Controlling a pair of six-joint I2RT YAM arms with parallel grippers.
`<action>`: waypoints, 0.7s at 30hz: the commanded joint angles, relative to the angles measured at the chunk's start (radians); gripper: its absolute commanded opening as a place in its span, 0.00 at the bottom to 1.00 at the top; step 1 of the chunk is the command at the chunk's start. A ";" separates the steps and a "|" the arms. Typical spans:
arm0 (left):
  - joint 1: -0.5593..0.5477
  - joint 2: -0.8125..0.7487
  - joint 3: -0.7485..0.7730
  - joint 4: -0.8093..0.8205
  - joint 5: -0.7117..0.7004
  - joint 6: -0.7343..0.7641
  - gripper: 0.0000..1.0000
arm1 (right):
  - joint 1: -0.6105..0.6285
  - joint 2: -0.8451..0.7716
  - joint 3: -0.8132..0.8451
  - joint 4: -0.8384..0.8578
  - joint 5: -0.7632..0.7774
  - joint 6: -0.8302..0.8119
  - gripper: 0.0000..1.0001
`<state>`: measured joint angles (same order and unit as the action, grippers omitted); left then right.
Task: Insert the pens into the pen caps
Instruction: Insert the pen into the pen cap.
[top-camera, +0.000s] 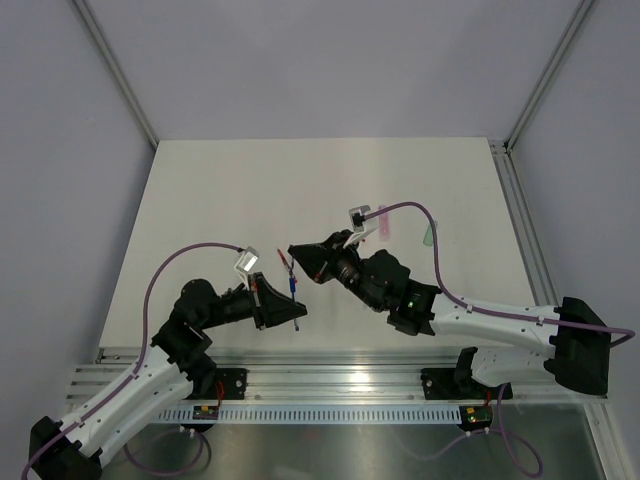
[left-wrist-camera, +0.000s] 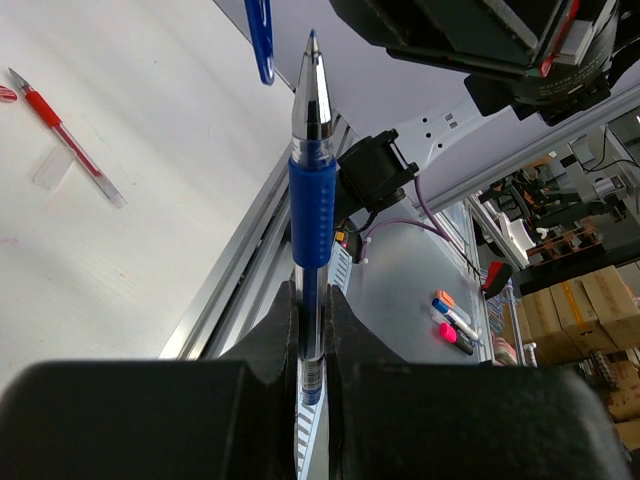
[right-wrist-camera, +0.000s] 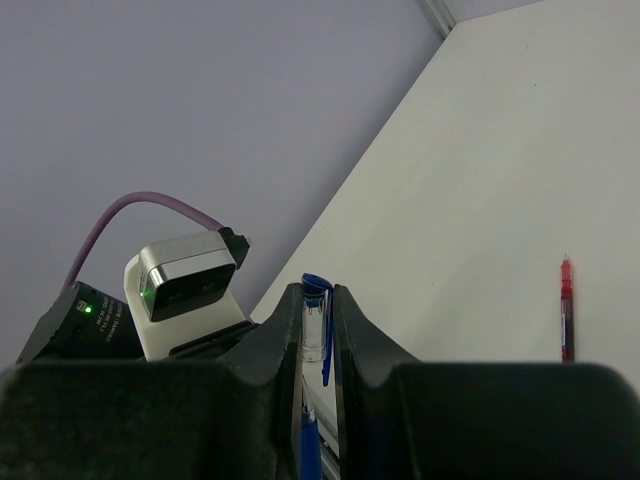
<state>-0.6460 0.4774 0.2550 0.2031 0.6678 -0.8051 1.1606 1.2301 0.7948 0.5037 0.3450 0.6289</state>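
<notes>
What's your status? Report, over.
Left jaws shut on blue pen; right jaws shut on blue cap. Pen uncapped, tip near cap. Nothing between them.

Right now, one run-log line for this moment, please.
left jaws: shut on blue pen; right jaws: shut on blue cap; pen tip: bare; red pen: on table

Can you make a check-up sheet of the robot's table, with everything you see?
Surface: pale table, no spills seen.
Job's things: blue pen sticking out of left hand, tip near blue cap, not yet in; red pen lying loose.
Clutter: flat pink strip and flat green strip on the table.
Hands: left hand shut on blue pen; right hand shut on blue cap.
Cables: purple cables loop to both wrists, clear of pens.
Surroundings: grey walls; cardboard boxes past the table.
</notes>
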 joint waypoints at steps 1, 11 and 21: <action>0.000 -0.011 0.009 0.036 0.013 0.009 0.00 | 0.016 0.006 0.044 0.016 -0.020 -0.021 0.00; 0.000 -0.014 0.013 0.016 0.003 0.017 0.00 | 0.027 0.009 0.038 0.001 -0.034 -0.031 0.00; 0.000 -0.033 0.020 -0.008 -0.019 0.027 0.00 | 0.036 -0.004 0.018 0.004 -0.035 -0.038 0.00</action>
<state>-0.6460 0.4576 0.2550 0.1665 0.6579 -0.7940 1.1809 1.2377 0.7956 0.4858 0.3191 0.6151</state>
